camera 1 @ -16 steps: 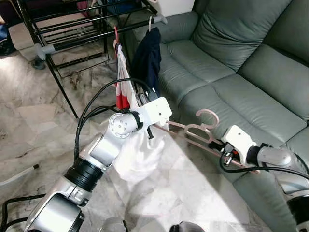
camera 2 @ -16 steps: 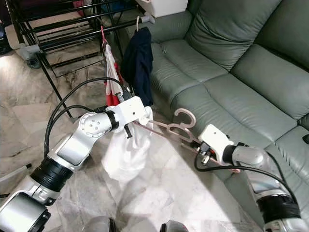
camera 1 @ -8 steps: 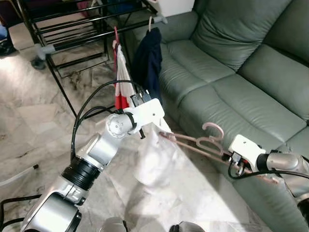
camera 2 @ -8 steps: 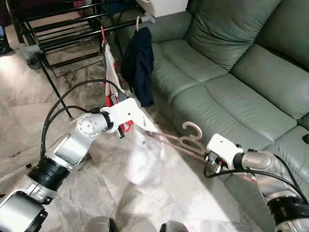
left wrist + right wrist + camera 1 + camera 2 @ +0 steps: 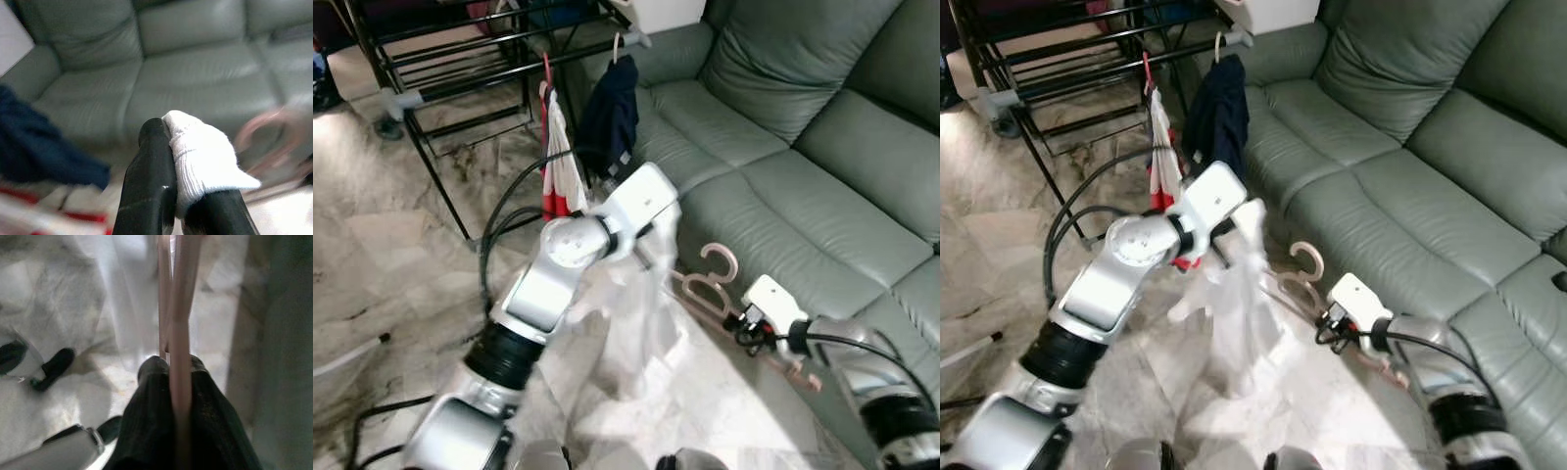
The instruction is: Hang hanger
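Two grippers are sharing the load, and the hanging itself is not yet done. The left gripper [image 5: 168,147] is pinching a corner of the white garment [image 5: 641,313] between closed fingers, holding it up at about 12 o'clock of the pale cloth that is drooping toward the marble floor [image 5: 382,264]. The right gripper [image 5: 171,369] is clamping its fingers on one end of the pink hanger [image 5: 710,284], which is hovering low in front of the green sofa [image 5: 783,147], its hook pointing up. The black drying rack [image 5: 460,59], at roughly 11 o'clock from the hanger, is already carrying a dark blue garment [image 5: 612,113] and a red-and-white one [image 5: 560,171]. Judging from this, the hanger is well apart from any rail, so lifting it and hooking it remain.
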`<state>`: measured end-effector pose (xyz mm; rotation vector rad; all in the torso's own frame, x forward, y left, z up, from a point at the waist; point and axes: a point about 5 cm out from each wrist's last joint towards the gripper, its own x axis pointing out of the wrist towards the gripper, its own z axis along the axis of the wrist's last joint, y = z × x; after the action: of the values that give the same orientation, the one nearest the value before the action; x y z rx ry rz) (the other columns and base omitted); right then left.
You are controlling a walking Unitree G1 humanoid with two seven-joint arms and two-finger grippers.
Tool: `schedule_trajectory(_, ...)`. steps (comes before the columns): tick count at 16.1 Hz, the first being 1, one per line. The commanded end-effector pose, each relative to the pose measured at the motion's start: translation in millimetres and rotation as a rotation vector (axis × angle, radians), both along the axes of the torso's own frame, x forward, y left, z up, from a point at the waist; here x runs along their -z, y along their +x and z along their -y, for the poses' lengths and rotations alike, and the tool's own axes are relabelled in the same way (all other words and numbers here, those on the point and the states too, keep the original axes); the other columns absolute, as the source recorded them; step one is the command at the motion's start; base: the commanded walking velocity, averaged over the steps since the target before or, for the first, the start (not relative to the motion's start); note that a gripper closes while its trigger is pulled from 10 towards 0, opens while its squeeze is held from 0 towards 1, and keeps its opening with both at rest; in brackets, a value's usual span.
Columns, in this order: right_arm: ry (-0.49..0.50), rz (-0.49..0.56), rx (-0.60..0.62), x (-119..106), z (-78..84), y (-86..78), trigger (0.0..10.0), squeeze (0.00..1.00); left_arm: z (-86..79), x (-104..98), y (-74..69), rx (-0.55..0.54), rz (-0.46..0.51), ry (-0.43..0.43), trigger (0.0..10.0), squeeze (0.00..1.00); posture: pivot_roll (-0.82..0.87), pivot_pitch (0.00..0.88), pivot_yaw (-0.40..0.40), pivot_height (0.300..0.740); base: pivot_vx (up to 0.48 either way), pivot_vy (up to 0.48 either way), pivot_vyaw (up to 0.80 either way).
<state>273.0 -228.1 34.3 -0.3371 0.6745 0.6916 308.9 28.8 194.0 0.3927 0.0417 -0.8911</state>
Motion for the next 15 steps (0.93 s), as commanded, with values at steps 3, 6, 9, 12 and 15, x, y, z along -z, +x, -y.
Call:
schedule_trajectory(3, 0.108, 0.031, 0.560, 2.6, 35.4, 19.1, 10.0, 0.00, 16.3, -43.0, -23.1, 0.190, 0.030, -0.172, 10.0, 0.00, 0.02, 0.046, -0.026, 0.740, 0.000, 0.000, 0.00)
schedule_trajectory(6, 0.258, 0.216, 0.981, -29.8, 68.4, 39.5, 10.0, 0.00, 20.4, -33.9, -44.3, 0.330, -0.007, -0.155, 10.0, 0.00, 0.02, 0.045, -0.025, 0.740, 0.000, 0.000, 0.00)
schedule_trajectory(9, 0.576, 0.388, 1.121, -74.2, 72.3, 66.1, 10.0, 0.00, 12.6, 3.7, -38.3, 0.257, -0.085, -0.054, 10.0, 0.00, 0.02, 0.032, -0.022, 0.740, 0.000, 0.000, 0.00)
schedule_trajectory(12, 0.951, 0.502, 0.970, -128.5, 31.9, 98.4, 10.0, 0.00, -0.5, 60.4, -23.8, 0.099, -0.187, 0.038, 10.0, 0.00, 0.01, 0.020, -0.020, 0.740, 0.000, 0.000, 0.00)
schedule_trajectory(15, 1.188, 0.546, 0.739, -175.6, -11.6, 110.2, 10.0, 0.00, -6.7, 90.5, -21.3, 0.005, -0.266, 0.054, 10.0, 0.00, 0.00, 0.014, -0.028, 0.740, 0.000, 0.000, 0.00)
